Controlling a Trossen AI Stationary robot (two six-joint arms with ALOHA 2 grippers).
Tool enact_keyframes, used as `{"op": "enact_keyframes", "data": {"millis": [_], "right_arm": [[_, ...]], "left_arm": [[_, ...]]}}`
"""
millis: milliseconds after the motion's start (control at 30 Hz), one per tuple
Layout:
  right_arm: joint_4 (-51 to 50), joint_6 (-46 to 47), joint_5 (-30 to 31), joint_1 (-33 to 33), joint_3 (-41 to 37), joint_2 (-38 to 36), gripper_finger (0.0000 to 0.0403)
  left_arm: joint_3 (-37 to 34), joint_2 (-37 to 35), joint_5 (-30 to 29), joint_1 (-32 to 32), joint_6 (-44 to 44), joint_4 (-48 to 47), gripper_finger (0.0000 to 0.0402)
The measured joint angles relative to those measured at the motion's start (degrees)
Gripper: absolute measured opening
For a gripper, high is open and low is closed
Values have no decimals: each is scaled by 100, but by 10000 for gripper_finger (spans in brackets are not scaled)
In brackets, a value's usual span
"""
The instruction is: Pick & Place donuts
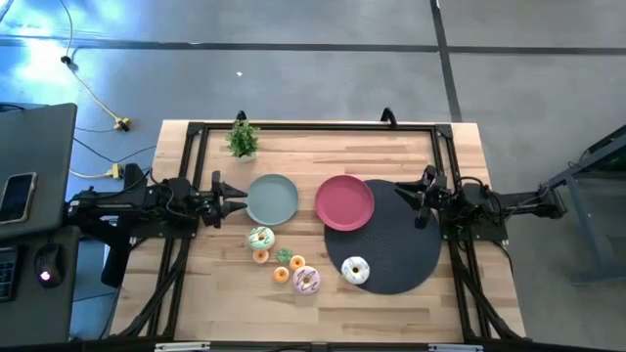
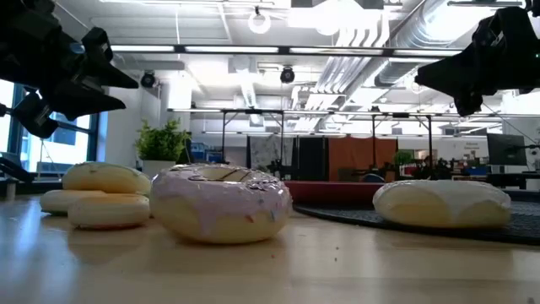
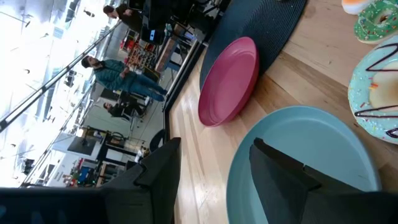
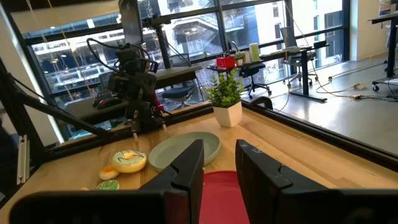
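Note:
Several donuts lie near the table's middle front. A pale green iced one [image 1: 260, 238] lies on the wood by the grey-green plate [image 1: 272, 198]. A pink iced one [image 1: 306, 282] lies nearer the front edge. A white iced one [image 1: 355, 271] rests on the black round mat [image 1: 396, 264]. Small orange [image 1: 282, 275] and green [image 1: 284, 255] rings lie between them. My left gripper [image 1: 235, 203] hovers open, level, at the grey-green plate's left rim. My right gripper [image 1: 406, 194] hovers open above the mat's far part, beside the pink plate [image 1: 344, 202]. Neither has anything between its fingers [image 3: 280, 171] [image 4: 186, 165].
A small potted plant [image 1: 243, 139] stands at the far edge, left of centre. The pink plate overlaps the mat's far left rim. A black frame runs around the tabletop. Bare wood lies at the front left and along the far edge.

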Motion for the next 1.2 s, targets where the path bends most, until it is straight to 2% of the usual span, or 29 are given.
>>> {"op": "enact_keyframes", "data": {"millis": [1133, 1200], "right_arm": [[0, 0, 0, -1, -1, 0, 83], [-26, -321, 27, -1, 0, 0, 83]], "left_arm": [[2, 2, -32, 0, 52, 5, 182], [2, 2, -146, 1, 273, 27, 182]]}}
